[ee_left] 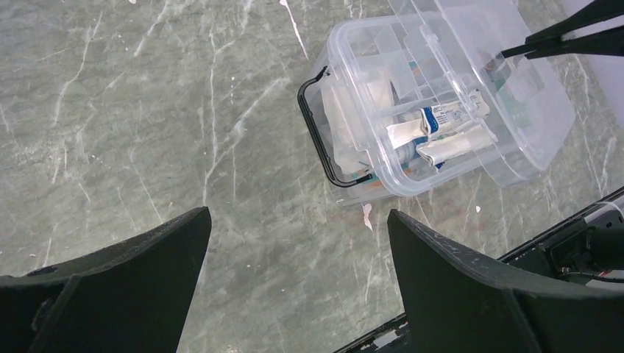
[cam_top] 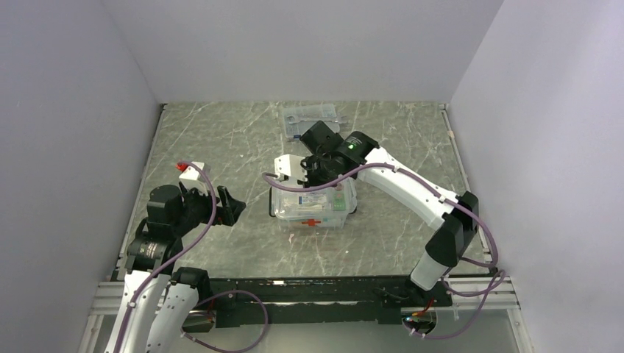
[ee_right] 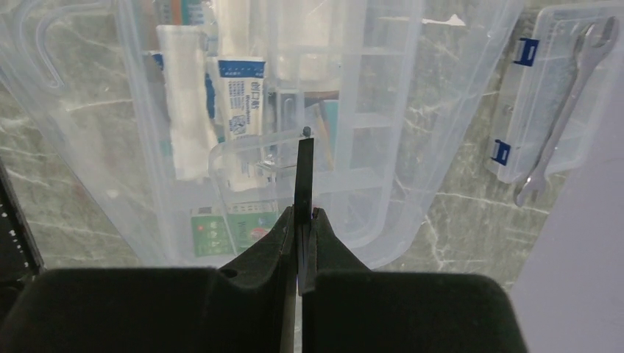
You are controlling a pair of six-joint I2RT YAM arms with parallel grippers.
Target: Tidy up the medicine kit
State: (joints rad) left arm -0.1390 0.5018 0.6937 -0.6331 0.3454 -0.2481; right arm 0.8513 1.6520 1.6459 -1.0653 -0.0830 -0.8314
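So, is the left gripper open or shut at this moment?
Open. In the left wrist view the left gripper has its two fingers wide apart, with only bare table between them, away from the medicine box.

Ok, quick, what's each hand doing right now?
Left hand: open, holding nothing.
Right hand: shut, pinching what looks like a wall of the clear divided tray.

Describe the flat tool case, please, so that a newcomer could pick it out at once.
Start at the far edge of the marble-patterned table. Behind the deeper medicine box, a flat clear case sits on the tabletop. Only it has blue latches and a metal wrench lying on top.
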